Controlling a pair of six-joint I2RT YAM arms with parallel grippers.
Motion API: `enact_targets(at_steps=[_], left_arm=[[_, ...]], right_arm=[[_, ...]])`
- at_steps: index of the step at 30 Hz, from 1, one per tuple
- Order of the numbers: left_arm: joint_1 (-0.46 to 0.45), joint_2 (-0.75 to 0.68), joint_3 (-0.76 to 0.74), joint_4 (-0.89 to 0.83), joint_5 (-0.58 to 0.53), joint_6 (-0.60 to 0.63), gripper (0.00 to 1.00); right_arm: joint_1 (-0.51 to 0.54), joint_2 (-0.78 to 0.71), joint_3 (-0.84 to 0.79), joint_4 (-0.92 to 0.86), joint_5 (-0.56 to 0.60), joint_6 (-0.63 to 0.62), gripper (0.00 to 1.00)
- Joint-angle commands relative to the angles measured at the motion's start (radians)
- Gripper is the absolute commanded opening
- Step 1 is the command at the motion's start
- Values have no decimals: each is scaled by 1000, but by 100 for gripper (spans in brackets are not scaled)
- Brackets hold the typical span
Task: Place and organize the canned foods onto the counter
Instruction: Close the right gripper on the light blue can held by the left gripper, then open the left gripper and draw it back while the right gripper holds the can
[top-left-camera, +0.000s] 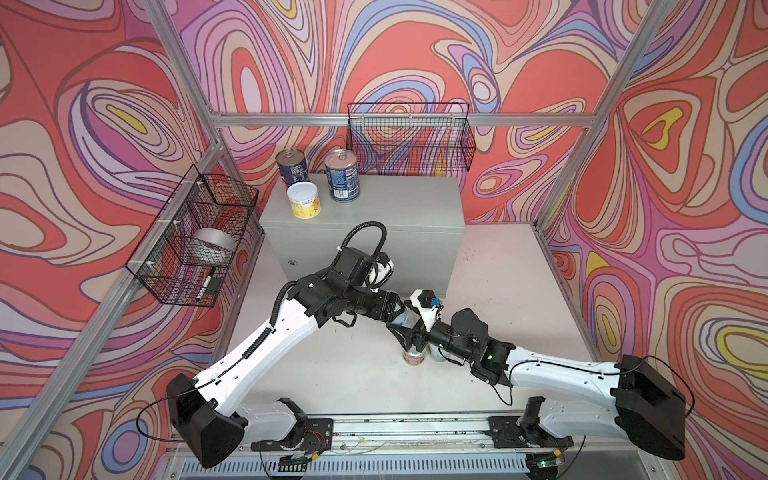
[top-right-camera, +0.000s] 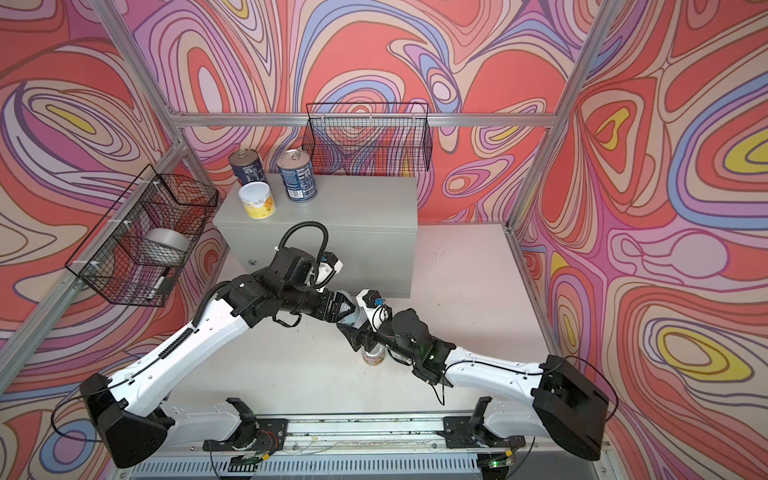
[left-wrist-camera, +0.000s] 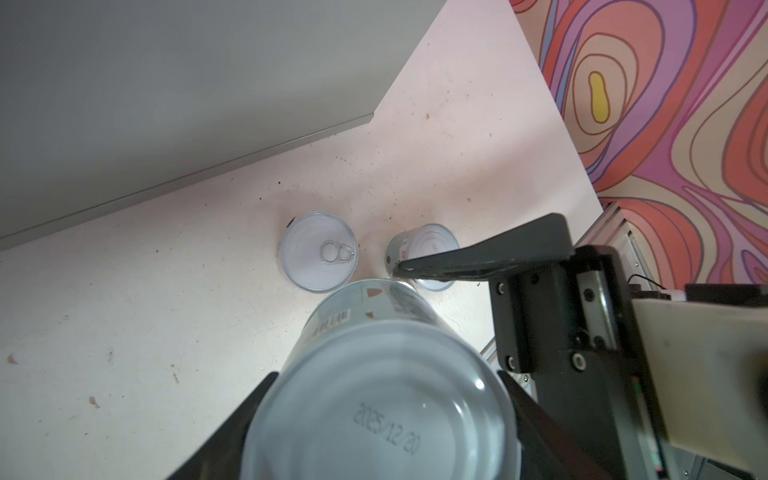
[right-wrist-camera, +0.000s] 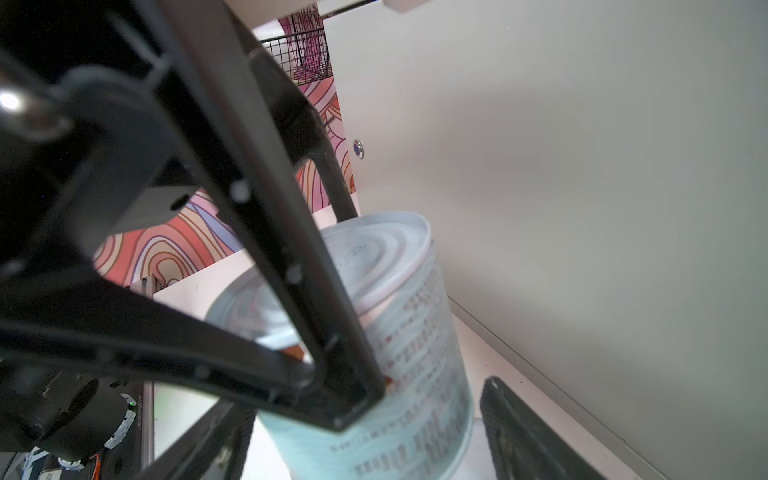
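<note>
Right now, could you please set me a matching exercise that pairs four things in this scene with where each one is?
Things:
1. yellow-labelled can
2. grey tape roll
3. pull-tab can
4. pale can

Places:
A. gripped by the left gripper
B. standing on the counter
C. inside the side wire basket
D. standing upright on the white tabletop

Pairs: 1-B, 2-C, 3-D, 4-A
</note>
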Motion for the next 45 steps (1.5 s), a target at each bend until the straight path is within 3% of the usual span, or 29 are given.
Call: enact_targets(at_steps=[1,22,26,33,39,42,45], left_arm=[[-7,11,25,68,114,-38,66],[-8,75,26,61,146,-58,65],[-8,77,27,52,139,-54,65],[-8,80,13,45,114,-52,65],[-7,84,18,31,79,-53,80],[-3,78,16,26,52,-55,97],[5,73,16,25,46,-57,100]], right_arm=[[4,26,23,36,30,-13,87],[4,107,33,195,138,-69,86],[4,109,22,223,138,-72,77],[4,92,9,236,132,-74,71],[4,85,7,240,123,-79,64],[4,84,12,230,115,-77,62],[4,84,13,225,109,-79,62]])
